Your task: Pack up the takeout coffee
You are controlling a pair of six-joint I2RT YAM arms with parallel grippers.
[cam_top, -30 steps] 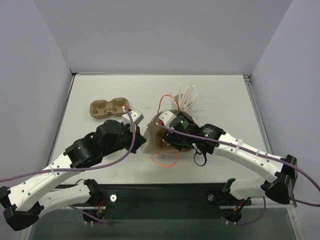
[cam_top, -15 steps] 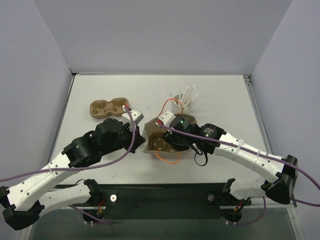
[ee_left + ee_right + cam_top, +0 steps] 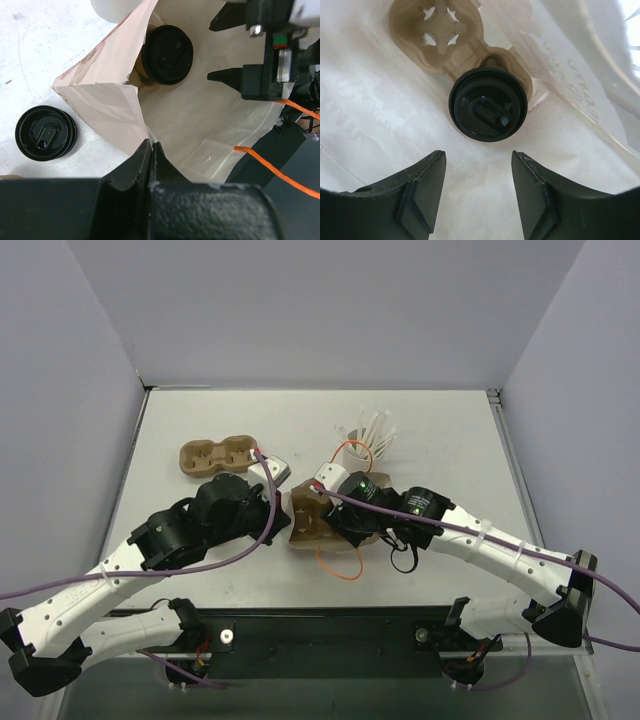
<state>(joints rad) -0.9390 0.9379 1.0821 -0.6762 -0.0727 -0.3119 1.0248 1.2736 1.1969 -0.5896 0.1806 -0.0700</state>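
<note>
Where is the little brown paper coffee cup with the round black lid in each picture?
Top external: the coffee cup does not show; the right arm covers the inside of the pale paper bag.
Left wrist: top middle, the coffee cup stands inside the paper bag.
Right wrist: centre, the coffee cup sits in a brown pulp cup carrier.
Shared landmark: the paper bag.

place: robotics lab cell | signs: bare grey partition walls (image 3: 330,310), white table (image 3: 460,440), black mounting rail (image 3: 330,628) at near edge

bright, even light — soft shadows
</note>
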